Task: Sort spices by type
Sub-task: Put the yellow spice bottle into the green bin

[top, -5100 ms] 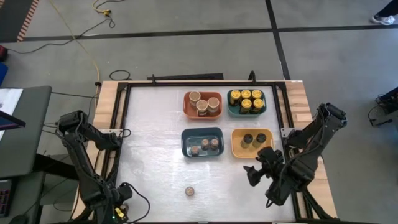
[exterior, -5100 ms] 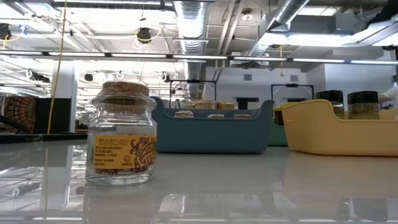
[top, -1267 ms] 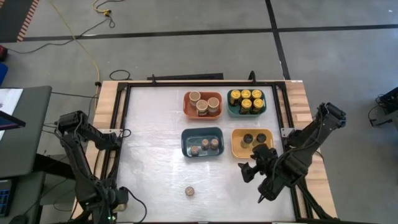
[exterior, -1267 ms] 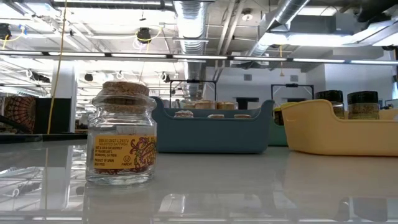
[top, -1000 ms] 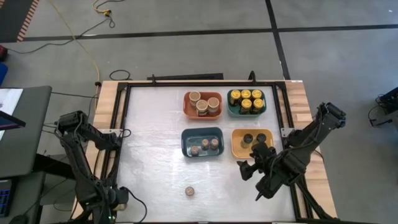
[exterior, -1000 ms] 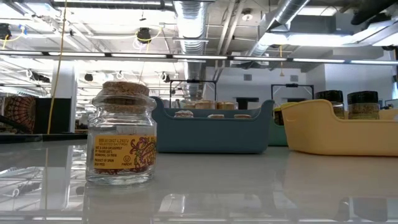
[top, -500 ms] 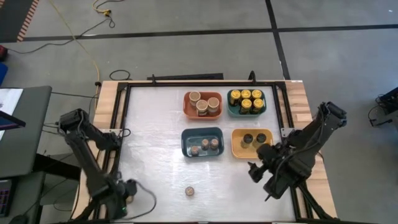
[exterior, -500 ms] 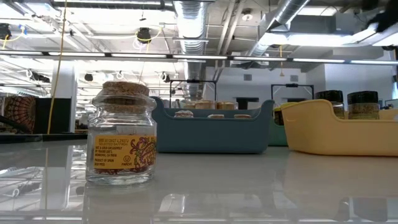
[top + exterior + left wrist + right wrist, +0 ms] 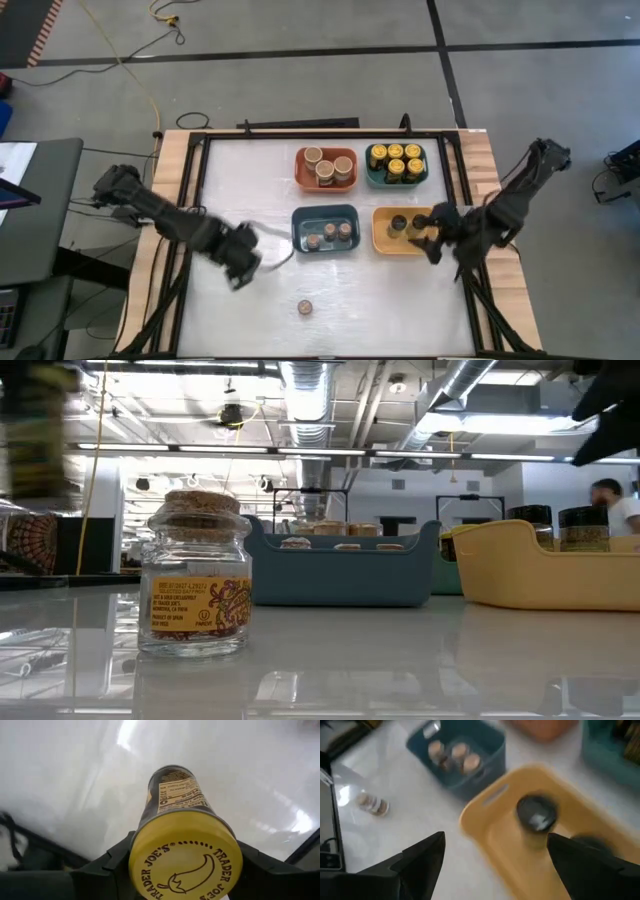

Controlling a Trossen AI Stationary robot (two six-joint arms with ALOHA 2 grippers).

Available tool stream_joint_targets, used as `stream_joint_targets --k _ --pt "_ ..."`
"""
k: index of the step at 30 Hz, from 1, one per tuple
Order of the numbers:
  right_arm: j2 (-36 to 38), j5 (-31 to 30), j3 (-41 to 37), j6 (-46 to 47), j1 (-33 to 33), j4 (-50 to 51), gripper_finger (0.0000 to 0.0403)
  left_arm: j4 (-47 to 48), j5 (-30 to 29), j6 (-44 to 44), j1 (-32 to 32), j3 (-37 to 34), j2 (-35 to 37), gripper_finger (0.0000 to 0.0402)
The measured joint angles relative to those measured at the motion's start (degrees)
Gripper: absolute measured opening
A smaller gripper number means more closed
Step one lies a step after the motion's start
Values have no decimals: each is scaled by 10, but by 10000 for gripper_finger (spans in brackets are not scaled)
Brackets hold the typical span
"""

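White and glossy, the worktop [image 9: 250, 180] sits in a dark frame with wooden side strips, on a grey concrete floor crossed by dark lines

Four rectangular plastic bins stand in the far right part of the worktop. The orange bin [image 9: 327, 152] holds jars with wide tan lids, and the teal bin [image 9: 397, 148] beside it holds yellow-lidded jars. Nearer, the blue bin [image 9: 326, 215] holds small brown-topped jars, and the yellow bin [image 9: 380, 232] holds dark-topped ones

The left arm reaches in from the left edge, its left gripper [image 9: 241, 256] over the worktop to the left of the blue bin. In the left wrist view its fingers are clamped on a dark glass jar with a printed label and a yellow plastic lid [image 9: 186, 860], gripped just below the lid, with the jar clear of the surface

The right gripper [image 9: 437, 232] hovers at the yellow bin's right end, fingers spread wide and empty, above a dark-topped jar [image 9: 535, 816]

One small clear glass jar with a cork stopper [image 9: 195, 575] stands alone near the worktop's near edge, well apart from the bins

I judge the held jar to be rigid, fairly light, smooth-sided and breakable if dropped, so a firm hold on the body under the lid looks right. The cork-stoppered jar is squat with a narrow neck; its stopper might pull loose, so gripping the glass body seems safer than the cork
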State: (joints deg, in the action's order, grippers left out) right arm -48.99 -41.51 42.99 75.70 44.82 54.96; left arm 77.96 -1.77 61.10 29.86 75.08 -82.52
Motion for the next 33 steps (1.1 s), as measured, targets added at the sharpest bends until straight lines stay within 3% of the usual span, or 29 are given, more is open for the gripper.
stream_joint_targets --k 8,15,21,27,33 --pt "199 -102 -82 -221 -86 -85 376 -4 -60 -76 -196 126 -1 217" --pt "261 -48 -177 -397 -182 -302 376 -62 -56 -164 -312 241 -65 217" --pt "188 -37 -202 -498 -248 -438 371 -36 1 -245 -366 407 -210 217" --pt "68 -35 -202 -657 -268 -612 364 51 15 -280 -391 585 -349 218" --pt "-77 -34 -200 -758 -303 -804 363 42 49 -291 -396 565 -364 219"
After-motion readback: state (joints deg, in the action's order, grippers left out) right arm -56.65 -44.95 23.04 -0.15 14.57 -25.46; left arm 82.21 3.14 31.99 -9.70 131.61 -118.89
